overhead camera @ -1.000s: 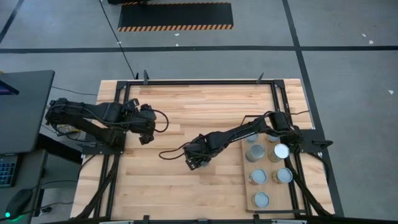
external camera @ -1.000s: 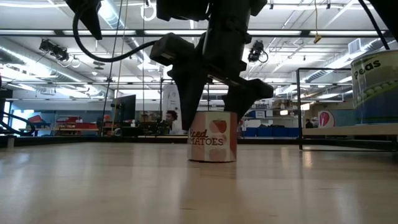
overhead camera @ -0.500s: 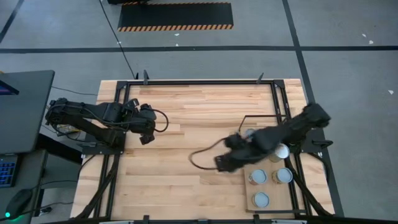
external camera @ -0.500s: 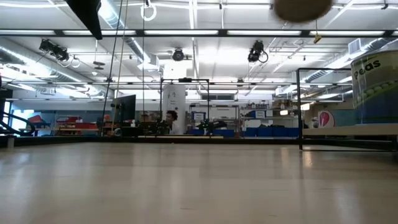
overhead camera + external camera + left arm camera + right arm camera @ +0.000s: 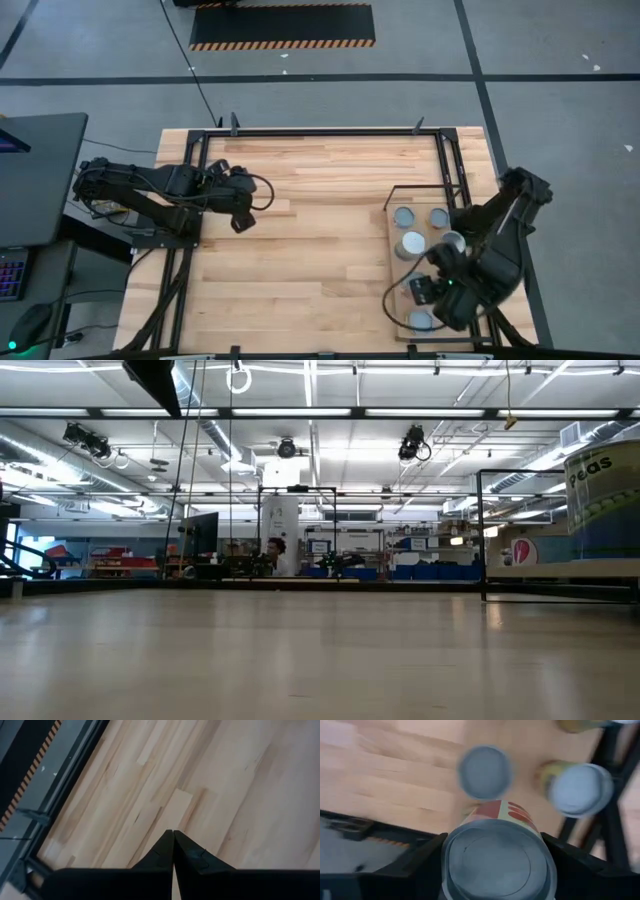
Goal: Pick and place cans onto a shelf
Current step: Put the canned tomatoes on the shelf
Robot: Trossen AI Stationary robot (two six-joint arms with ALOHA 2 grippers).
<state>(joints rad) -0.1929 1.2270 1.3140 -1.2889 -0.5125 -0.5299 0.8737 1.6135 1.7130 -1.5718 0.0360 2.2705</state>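
Cans (image 5: 409,244) mostly sit on the shelf (image 5: 394,300) at lower right already; right gripper (image 5: 496,865) grasping one more above it, left gripper (image 5: 173,851) clenched, idle.

The right hand (image 5: 495,870) is carrying the red-labelled can (image 5: 496,855) off the middle of the table, now hanging above the shelf (image 5: 392,300) near its front cans; the low view is no longer showing either.
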